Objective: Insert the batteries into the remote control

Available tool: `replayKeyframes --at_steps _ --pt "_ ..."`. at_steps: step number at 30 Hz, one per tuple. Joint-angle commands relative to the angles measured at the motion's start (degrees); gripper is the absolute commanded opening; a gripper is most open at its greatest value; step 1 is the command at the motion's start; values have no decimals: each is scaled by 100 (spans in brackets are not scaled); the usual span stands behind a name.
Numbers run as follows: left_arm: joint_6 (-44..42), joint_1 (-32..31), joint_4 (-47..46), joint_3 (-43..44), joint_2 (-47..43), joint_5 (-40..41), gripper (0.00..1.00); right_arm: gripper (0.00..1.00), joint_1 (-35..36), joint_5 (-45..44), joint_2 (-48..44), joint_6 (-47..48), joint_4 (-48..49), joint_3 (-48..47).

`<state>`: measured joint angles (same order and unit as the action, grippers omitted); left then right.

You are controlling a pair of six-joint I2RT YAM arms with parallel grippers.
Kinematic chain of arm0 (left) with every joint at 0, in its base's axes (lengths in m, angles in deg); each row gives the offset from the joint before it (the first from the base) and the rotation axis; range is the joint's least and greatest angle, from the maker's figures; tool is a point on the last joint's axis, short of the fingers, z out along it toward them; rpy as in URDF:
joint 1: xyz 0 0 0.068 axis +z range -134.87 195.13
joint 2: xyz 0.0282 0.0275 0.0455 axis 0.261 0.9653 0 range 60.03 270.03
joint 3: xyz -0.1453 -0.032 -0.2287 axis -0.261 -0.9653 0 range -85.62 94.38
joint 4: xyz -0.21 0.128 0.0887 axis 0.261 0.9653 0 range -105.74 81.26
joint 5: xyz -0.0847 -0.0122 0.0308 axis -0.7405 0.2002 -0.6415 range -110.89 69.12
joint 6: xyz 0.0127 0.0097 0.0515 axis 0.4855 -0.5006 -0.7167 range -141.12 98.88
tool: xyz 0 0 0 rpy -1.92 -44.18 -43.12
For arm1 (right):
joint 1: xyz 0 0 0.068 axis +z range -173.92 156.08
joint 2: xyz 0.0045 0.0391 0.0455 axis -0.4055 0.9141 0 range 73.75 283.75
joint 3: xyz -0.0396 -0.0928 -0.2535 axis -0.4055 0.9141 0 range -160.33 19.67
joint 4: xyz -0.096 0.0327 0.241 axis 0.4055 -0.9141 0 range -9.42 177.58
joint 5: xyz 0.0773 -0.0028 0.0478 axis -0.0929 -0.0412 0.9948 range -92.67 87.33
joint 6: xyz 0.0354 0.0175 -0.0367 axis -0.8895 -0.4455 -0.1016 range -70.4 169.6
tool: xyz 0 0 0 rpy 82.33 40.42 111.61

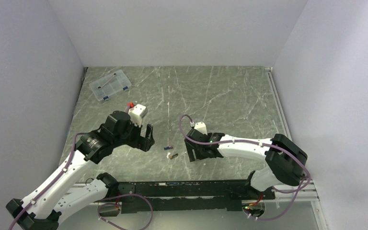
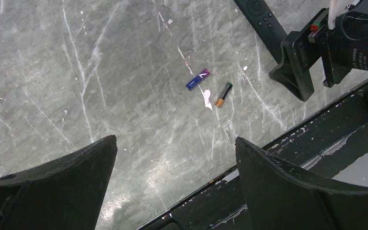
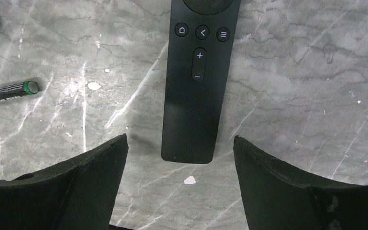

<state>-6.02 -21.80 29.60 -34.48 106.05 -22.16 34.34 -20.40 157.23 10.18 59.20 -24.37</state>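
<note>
Grey marbled tabletop [image 1: 230,96] carries the remote [image 3: 196,81], lying flat with its buttons up. Its plain end sits between the right jaws, which are spread wide with a gap on either side. Toward the left arm lie the blue battery [image 2: 198,79] and the gold-ended battery [image 2: 224,94], close together but not touching. The left jaws hover near them, wide apart and holding nothing. A clear box [image 1: 109,85] sits at the far left corner.

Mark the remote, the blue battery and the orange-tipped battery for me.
remote [image 3: 197,98]: right wrist view, on its plain face just below the buttons.
blue battery [image 2: 198,79]: left wrist view, on the middle of its casing.
orange-tipped battery [image 2: 224,94]: left wrist view, on the middle of its dark body.
</note>
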Motion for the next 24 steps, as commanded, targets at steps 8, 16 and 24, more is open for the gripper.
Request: replayKeyframes --at_steps 8,16,24 --pt "-143 24 -34 195 73 -99 99 72 -69 -156 103 -136 330 197" --pt "-142 19 -33 188 83 -103 99 59 -69 -194 157 -163 316 211" --pt "-141 19 -21 193 66 -102 99 44 -71 -216 125 -187 251 204"
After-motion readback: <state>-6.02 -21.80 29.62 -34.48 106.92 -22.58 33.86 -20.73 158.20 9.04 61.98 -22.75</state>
